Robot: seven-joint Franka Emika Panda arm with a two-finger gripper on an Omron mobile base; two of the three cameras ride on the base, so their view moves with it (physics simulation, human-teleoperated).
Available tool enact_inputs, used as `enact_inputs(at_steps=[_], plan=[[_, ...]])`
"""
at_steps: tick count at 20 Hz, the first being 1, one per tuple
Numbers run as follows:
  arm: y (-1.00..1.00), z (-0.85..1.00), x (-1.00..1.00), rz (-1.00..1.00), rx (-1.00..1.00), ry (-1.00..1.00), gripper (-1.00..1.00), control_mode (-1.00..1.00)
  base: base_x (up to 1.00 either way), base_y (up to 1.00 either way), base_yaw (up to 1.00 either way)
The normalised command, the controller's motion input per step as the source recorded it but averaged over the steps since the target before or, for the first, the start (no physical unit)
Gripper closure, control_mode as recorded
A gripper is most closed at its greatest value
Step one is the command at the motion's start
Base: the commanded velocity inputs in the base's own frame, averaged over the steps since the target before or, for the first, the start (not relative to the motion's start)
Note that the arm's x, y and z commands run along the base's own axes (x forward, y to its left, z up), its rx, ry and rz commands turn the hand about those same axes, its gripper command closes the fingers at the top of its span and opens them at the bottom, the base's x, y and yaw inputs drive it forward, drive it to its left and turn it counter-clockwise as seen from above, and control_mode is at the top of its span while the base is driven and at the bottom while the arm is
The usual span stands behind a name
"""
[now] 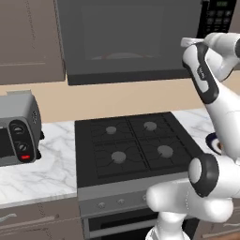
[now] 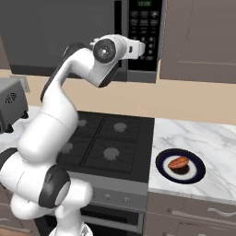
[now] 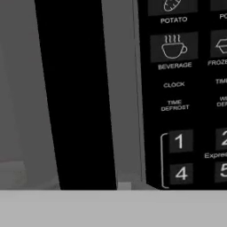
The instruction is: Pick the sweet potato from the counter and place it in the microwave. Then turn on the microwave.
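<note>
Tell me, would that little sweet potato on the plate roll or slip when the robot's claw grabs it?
Probably a bit. The sweet potato is a rounded oblong lying loose on the blue-rimmed plate, so a sideways nudge could roll or slide it. It looks solid and stiff, unlikely to squash. Its tapered ends suggest a grip across the middle would hold best.

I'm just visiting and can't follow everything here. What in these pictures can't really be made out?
- Gripper jaws: open or shut cannot be told; in the right base view the hand is at the microwave handle.
- Sweet potato: its plate is mostly hidden behind the arm in the left base view.
- Keypad: cut off by the hand view's right edge.
- Toaster oven: cut off at the left edge.
</note>
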Motion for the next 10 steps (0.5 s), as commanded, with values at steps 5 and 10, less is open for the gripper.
enact_inputs(at_steps=[5, 10], plan=[[-0.17, 0.28, -0.76, -0.05, -0.12, -0.13, 1.00, -1.00, 0.00, 0.00, 0.00], [-0.31, 0.24, -1.00, -0.09, -0.06, -0.08, 1.00, -1.00, 0.00, 0.00, 0.00]])
